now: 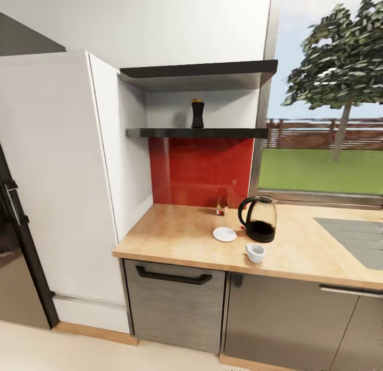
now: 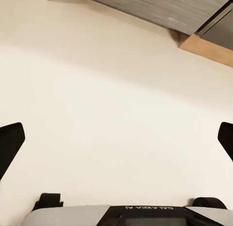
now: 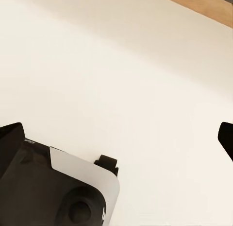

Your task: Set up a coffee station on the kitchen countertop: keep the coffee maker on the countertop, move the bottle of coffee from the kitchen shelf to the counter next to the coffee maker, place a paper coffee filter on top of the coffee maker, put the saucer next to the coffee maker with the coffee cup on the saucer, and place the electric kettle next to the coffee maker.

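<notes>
Light-wood bench, saucer centre, electric kettle just apart at its 3 o'clock, coffee cup at 5 o'clock, lower shelf bearing bottle of coffee

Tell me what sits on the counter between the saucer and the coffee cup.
Nothing: in the head view, bare light-wood countertop separates the saucer from the coffee cup. The electric kettle stands beside that gap, not in it.
</notes>
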You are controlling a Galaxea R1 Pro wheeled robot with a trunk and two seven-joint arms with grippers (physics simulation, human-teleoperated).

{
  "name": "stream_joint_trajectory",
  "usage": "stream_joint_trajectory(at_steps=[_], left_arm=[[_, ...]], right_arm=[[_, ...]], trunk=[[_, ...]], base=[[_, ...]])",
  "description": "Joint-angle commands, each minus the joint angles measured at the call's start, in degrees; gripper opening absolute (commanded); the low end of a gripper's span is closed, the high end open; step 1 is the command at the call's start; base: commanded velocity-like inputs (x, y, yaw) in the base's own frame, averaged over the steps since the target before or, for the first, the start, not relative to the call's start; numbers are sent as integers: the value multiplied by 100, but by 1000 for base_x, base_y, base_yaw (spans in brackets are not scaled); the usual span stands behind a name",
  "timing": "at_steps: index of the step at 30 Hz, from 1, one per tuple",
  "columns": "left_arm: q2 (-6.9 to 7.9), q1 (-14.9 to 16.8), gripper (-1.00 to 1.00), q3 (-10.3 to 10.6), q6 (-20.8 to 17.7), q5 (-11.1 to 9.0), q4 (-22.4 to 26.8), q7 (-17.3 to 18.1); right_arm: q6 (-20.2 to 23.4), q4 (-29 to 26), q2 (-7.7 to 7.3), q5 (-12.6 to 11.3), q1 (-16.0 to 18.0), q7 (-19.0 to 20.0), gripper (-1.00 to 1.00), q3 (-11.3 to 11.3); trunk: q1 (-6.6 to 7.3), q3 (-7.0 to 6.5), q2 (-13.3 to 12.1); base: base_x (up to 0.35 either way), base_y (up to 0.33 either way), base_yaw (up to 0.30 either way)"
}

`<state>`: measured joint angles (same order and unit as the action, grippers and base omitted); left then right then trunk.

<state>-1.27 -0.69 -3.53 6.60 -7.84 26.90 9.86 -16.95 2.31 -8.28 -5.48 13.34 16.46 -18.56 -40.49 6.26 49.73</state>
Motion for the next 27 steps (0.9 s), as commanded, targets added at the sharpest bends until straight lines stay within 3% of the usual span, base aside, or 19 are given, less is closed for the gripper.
stream_joint_trajectory(at_steps=[1,9,19,23,27], left_arm=[[-5,-2,100,-39,-9,-42,4,52],[-5,-1,100,-43,-9,-42,6,50],[1,-1,100,12,-16,-47,82,51],[-12,-1,100,43,-112,-54,595,70],[-102,-1,100,58,-547,-57,1211,83]], right_arm=[[-32,24,1,-59,11,33,100,-36],[-28,24,2,-62,11,41,100,-34],[-43,24,0,-64,11,41,100,-36],[-45,24,-6,-67,11,41,100,-36],[-45,24,-7,-67,11,41,100,-39]], trunk=[[-1,7,6],[-1,7,6],[-1,7,6],[-1,7,6],[-1,7,6]], base=[[0,57,-211],[0,19,-241],[0,0,-21],[0,0,0],[0,0,0]])
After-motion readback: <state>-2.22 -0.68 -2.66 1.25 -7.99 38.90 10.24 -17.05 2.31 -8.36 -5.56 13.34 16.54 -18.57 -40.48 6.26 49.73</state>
